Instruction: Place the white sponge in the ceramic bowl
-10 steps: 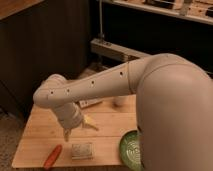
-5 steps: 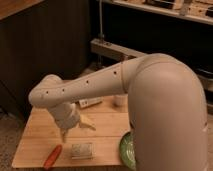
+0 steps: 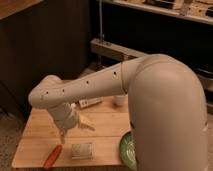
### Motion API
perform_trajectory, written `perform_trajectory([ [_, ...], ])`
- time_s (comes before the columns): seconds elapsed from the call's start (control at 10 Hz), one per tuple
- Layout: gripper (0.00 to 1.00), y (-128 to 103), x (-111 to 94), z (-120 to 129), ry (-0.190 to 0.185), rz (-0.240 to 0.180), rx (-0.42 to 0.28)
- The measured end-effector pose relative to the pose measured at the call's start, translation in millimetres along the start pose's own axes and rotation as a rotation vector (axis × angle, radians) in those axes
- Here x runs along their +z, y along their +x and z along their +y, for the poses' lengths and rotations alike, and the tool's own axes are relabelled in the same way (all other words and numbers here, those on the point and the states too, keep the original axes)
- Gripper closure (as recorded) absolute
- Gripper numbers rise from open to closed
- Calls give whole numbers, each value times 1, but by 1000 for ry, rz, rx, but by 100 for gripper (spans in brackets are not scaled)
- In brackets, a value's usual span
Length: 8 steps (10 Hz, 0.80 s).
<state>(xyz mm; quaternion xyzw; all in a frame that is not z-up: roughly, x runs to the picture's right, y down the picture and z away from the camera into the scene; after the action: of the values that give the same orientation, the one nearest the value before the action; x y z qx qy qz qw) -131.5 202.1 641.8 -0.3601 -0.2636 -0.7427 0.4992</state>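
Note:
The white sponge lies flat near the front edge of the wooden table. My gripper hangs well above and slightly left of the sponge, pointing down, with its pale fingers spread open and nothing between them. The green ceramic bowl sits to the right of the sponge. Only its left part shows, because my large arm segment covers the rest.
An orange-red stick lies at the front left of the table. A white rectangular bar and a small white cup stand at the back, behind my forearm. Dark cabinets and a metal shelf rise behind the table.
My arm has swung a little to the left, and its upper segment now hides more of the bowl. The gripper has stayed open above the sponge.

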Motion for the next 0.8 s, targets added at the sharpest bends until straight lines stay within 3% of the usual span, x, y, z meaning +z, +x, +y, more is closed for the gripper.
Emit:
perform_trajectory([
  [0.8,20,-2,0,-21,1,3,-84],
])
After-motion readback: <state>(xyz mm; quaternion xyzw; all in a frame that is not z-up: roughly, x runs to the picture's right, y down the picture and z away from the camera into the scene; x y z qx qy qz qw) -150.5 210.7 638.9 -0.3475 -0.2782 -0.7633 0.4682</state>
